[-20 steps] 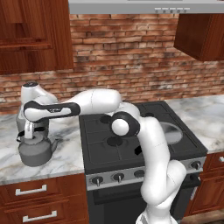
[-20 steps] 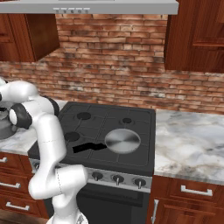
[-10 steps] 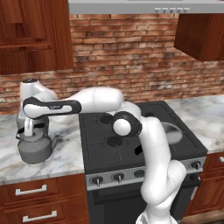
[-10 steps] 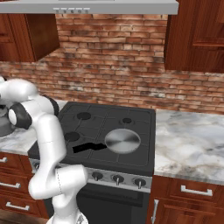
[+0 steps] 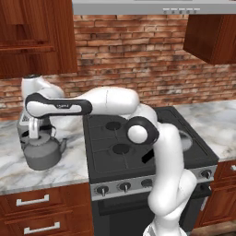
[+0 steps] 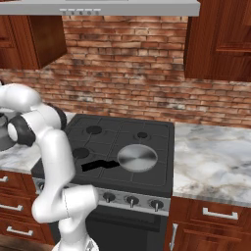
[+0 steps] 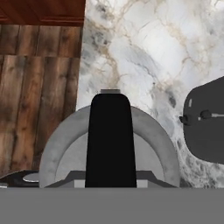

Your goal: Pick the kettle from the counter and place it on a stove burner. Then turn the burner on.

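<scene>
A red brick wall (image 5: 138, 50) runs behind the whole kitchen, with dark wood upper cabinets (image 5: 32, 37) at both sides and a grey range hood (image 5: 152, 5) overhead. The counter (image 5: 14, 161), a white marble-patterned slab with grey veins and a thick pale edge, flanks a black stove (image 5: 138, 147) on both sides and sits on wood drawers with pale bar handles. The stove top is matt black with grate bars and a row of knobs along its grey front panel; in the right base view a round brushed-metal pan (image 6: 137, 158) lies flat on its front right, and a round black stove burner (image 6: 94, 130) shows at the back left. The kettle (image 5: 42, 153) stands upright on the counter left of the stove, just in front of a grey toaster (image 7: 205, 120). It is squat, round and dull grey metal, with its short spout pointing right toward the stove. Seen from the hand camera, its arched black handle (image 7: 110, 140) runs as 1 broad band straight up the middle, across the domed body. The gripper (image 5: 34, 134) hangs directly over the kettle at the handle; whether its fingers are closed on the handle cannot be told.
</scene>
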